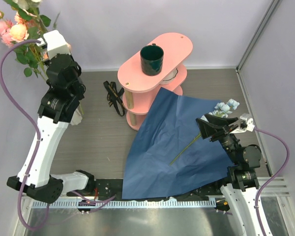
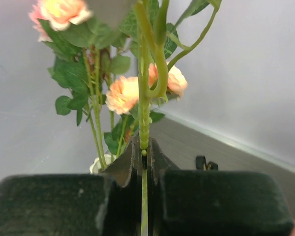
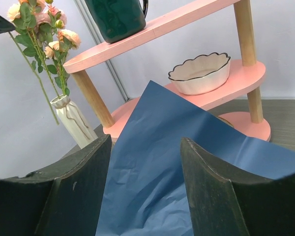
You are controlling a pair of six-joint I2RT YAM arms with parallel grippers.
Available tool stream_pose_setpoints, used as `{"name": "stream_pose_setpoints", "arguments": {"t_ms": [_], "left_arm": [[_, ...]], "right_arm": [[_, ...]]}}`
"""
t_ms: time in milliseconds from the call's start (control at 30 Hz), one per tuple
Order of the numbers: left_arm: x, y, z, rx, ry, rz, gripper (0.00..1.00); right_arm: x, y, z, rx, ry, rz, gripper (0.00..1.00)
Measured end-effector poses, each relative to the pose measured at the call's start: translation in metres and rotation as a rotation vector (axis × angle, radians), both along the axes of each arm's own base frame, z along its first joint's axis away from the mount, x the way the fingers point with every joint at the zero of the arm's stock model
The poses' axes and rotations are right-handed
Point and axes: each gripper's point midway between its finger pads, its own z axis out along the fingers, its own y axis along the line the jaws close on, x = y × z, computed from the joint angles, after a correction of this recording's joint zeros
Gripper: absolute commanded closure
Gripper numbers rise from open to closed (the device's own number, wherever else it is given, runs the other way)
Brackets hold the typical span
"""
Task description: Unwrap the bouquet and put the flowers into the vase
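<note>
Showing two tools: left tool [image 2: 143, 152], right tool [image 3: 145, 142]. One vase [image 3: 71, 118] standing. One blue paper sheet [image 1: 167, 147], one pale-blue flower [image 1: 227, 104], one black ribbon [image 1: 114, 96] lying. One three-tier pink shelf [image 1: 179, 42] carrying one green mug [image 1: 152, 59], one white bowl [image 3: 199, 73]. Peach flowers [image 1: 18, 32] numbering several, count unclear.

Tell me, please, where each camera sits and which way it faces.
Top external: overhead, facing down on grey table, blue wrapping paper, pink wooden shelf; left arm and right arm show.
Left wrist: on the shut left gripper, facing up its green flower stem; dark fingers show.
Right wrist: on the open right gripper, facing the shelf and cream ribbed vase; dark fingers show.
Shared: top external and right wrist both see the dark green mug.
</note>
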Motion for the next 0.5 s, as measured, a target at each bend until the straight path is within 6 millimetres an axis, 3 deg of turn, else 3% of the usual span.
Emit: {"name": "stream_pose_setpoints", "arguments": {"t_ms": [133, 300, 500], "left_arm": [[0.008, 0.028, 0.014, -0.024, -0.1, 0.131, 1.0], [0.003, 0.065, 0.033, -0.066, -0.225, 0.292, 0.99], [0.008, 0.084, 0.051, -0.059, -0.294, 0.392, 0.99]], "right_arm": [[0.0, 0.0, 0.0, 0.0, 0.001, 0.0, 0.36], [0.0, 0.0, -0.002, 0.0, 0.003, 0.001, 0.36], [0.0, 0.0, -0.004, 0.0, 0.004, 0.001, 0.36]]}}
